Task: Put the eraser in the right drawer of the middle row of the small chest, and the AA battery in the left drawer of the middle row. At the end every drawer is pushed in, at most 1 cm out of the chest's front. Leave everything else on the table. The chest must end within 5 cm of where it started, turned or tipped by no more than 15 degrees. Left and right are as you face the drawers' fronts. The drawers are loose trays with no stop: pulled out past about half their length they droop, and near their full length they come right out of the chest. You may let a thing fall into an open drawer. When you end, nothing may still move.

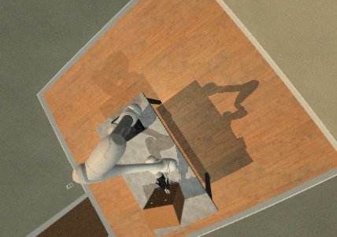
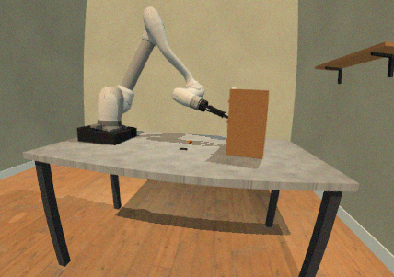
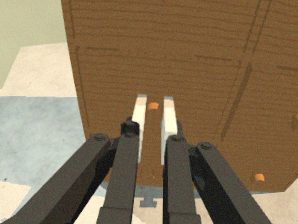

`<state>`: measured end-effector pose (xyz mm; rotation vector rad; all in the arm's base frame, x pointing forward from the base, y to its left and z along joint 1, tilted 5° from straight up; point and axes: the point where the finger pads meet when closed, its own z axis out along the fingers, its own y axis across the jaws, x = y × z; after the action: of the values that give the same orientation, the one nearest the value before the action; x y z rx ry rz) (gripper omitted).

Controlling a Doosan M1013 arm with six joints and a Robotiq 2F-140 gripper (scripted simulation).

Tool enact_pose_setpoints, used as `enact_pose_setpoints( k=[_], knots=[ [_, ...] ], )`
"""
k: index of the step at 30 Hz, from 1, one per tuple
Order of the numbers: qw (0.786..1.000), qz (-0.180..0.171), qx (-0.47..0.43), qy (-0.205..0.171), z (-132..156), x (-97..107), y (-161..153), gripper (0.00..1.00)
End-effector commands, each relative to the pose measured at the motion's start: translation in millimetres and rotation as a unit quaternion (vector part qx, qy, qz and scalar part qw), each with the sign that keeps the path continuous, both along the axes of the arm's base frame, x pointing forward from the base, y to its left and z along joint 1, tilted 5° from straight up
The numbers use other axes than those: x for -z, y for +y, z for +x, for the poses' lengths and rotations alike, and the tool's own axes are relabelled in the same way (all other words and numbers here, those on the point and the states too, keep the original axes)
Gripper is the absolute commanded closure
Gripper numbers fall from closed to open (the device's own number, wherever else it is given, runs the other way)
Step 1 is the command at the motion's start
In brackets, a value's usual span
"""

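The small brown chest (image 2: 249,123) (image 1: 167,213) (image 3: 200,43) stands upright on the right part of the grey table (image 2: 138,162). Its drawer fronts face my arm. My gripper (image 2: 225,115) (image 1: 167,188) (image 3: 154,109) is at the chest's front, a little above mid height. Its fingers are partly open around a small orange drawer handle (image 3: 153,104). Two other orange handles (image 3: 260,177) show on the front. All drawers look pushed in. A small orange thing (image 2: 190,142) and a small dark thing (image 2: 182,149) lie on the table left of the chest, too small to tell apart as eraser or battery.
My arm's black base (image 2: 107,133) stands at the table's left rear. A wooden wall shelf (image 2: 364,56) hangs at the right, well above the table. The table's front edge is near the chest's right side.
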<state>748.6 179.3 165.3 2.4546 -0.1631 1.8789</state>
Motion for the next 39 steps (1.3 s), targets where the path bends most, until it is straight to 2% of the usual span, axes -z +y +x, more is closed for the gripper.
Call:
enact_pose_setpoints(
  k=[1, 39],
  knots=[
    [1.0, -0.001, -0.001, 0.001, -6.4, 1.7, 0.7, 0.92],
    [1.0, -0.001, -0.001, 0.001, -51.3, 5.3, 5.8, 0.92]
  ],
)
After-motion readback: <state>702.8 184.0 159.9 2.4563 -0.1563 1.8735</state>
